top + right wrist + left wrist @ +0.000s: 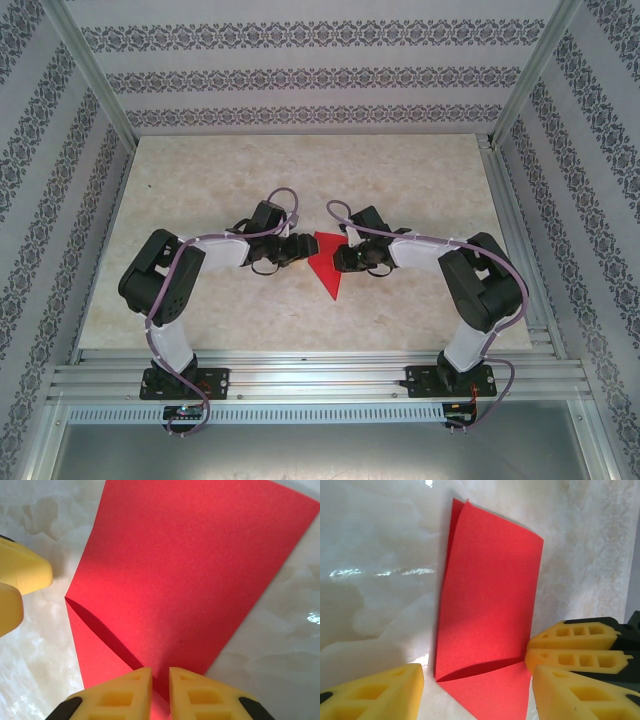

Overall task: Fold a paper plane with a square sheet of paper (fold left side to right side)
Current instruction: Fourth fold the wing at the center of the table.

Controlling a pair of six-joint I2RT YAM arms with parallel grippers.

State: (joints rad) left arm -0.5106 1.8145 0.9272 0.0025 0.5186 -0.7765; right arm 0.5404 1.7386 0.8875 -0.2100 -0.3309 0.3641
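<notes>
The red sheet of paper point(325, 265) lies at the table's middle, folded to a point toward the near edge like a paper plane. In the left wrist view the paper point(490, 595) has a flap lifted off the lower layer, with a dark gap under it. My left gripper point(475, 700) is open, its yellow fingers near the paper's wide far end. My right gripper point(160, 685) is slightly open at the flap's edge of the paper point(185, 565); its fingers point(575, 636) meet that edge from the right. In the top view my left gripper point(303, 248) and right gripper point(343, 257) flank the paper.
The marble-patterned table point(420, 180) is bare around the paper. Patterned walls stand on three sides, and aluminium rails point(300, 365) carrying the arm bases run along the near edge. The left gripper's fingers point(25, 572) show at the left of the right wrist view.
</notes>
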